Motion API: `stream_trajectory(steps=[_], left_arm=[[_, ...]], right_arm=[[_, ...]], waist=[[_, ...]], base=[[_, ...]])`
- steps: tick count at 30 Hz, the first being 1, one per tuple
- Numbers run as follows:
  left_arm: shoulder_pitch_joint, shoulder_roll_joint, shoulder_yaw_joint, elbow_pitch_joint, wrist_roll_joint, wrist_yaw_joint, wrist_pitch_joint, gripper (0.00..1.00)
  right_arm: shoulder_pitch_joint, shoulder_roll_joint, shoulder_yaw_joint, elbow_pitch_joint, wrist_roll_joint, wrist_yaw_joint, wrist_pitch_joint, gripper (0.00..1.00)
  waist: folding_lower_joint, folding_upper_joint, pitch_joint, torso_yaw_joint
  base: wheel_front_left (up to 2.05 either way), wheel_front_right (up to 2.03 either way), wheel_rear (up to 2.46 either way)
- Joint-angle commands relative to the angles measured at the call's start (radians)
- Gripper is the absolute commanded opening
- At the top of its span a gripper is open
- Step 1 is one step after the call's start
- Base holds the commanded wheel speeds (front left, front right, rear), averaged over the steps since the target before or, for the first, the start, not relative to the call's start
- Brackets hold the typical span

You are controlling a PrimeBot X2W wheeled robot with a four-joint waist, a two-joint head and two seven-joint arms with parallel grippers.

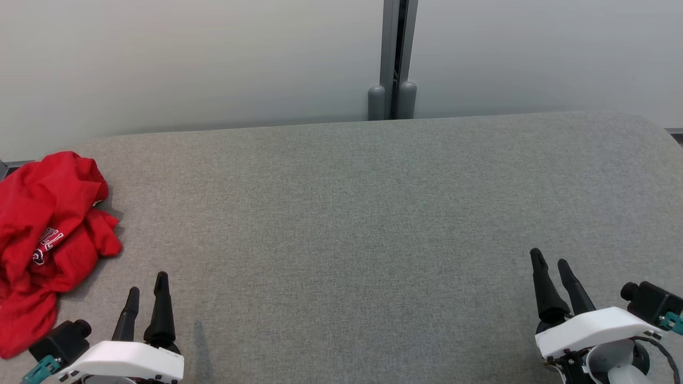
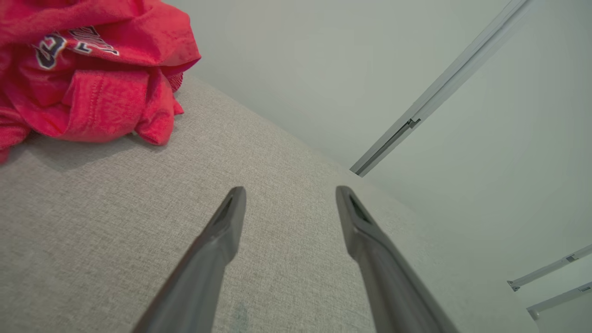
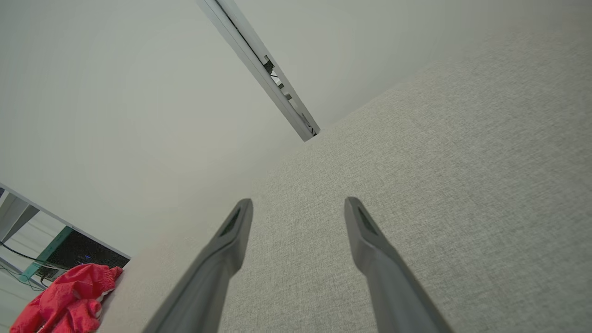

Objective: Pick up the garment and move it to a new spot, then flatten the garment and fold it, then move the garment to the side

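Left hand [image 1: 147, 284]: fingers spread wide, holding nothing, low over the grey surface [image 1: 341, 213].
Right hand [image 1: 549, 258]: likewise spread wide and empty.
Garment [image 1: 48, 229]: red, crumpled at the surface's left edge, near the Left hand.

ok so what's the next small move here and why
Probably swing the open left gripper leftward toward the crumpled red garment with white lettering: it lies bunched, untouched, at the left edge of the grey fabric-covered table, closest to that arm.
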Motion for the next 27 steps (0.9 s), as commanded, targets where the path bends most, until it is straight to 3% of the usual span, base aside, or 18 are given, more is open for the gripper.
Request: stream_trajectory(steps=[1, 27], left_arm=[[-0.010, 0.007, -0.002, -0.005, 0.039, 0.003, -0.010, 1.00], [0.004, 0.011, -0.009, 0.023, 0.324, 0.033, -0.079, 1.00]], right_arm=[[-0.027, -0.010, 0.004, -0.004, -0.041, 0.001, -0.013, 1.00], [-0.042, -0.008, 0.021, 0.056, -0.361, 0.002, -0.081, 1.00]], waist=[[0.0000, 0.0000, 0.000, 0.000], [0.0000, 0.0000, 0.003, -0.006]], base=[[0.00, 0.00, 0.00], [0.00, 0.00, 0.00]])
